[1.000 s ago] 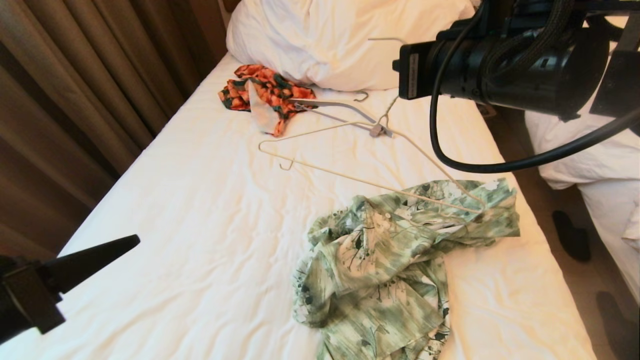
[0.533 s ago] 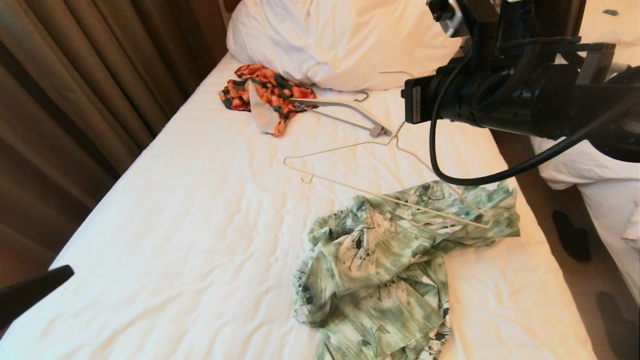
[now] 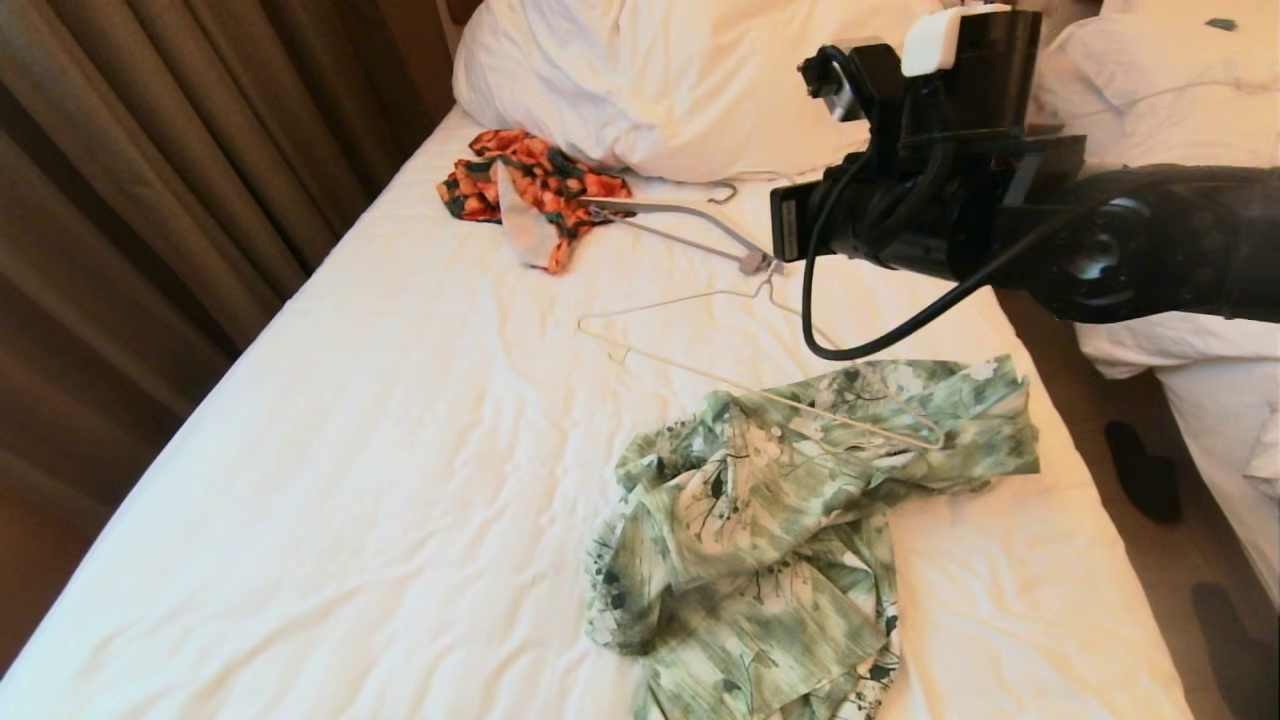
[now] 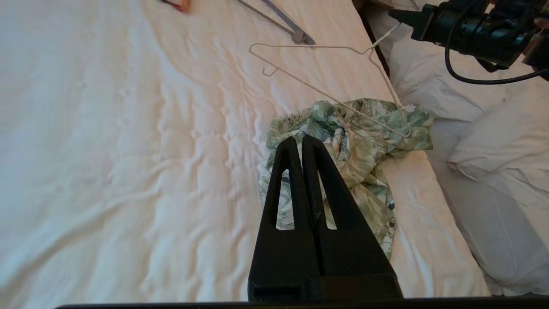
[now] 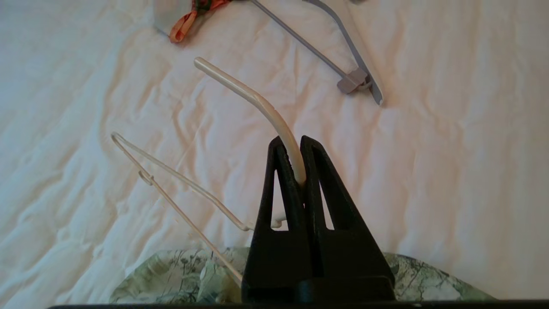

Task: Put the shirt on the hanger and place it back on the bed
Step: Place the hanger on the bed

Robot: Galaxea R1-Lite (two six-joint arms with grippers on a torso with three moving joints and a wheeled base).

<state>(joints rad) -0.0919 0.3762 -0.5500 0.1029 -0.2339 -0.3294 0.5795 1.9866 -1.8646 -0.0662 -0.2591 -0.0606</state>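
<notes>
Where the right arm [image 3: 1000,230] crosses the head view, it hides its own gripper and the hook of the hanger [image 3: 690,300]. Up close, the right gripper [image 5: 296,148] is pinched tight on that hook. 1 hanger end lies on the crumpled shirt [image 3: 790,520] on the bed [image 3: 350,450]. The left gripper [image 4: 298,143] is closed, holding nothing. 2 hangers: the grey hanger [image 3: 690,215] touches the orange garment [image 3: 530,185] by the pillow [image 3: 680,80].
</notes>
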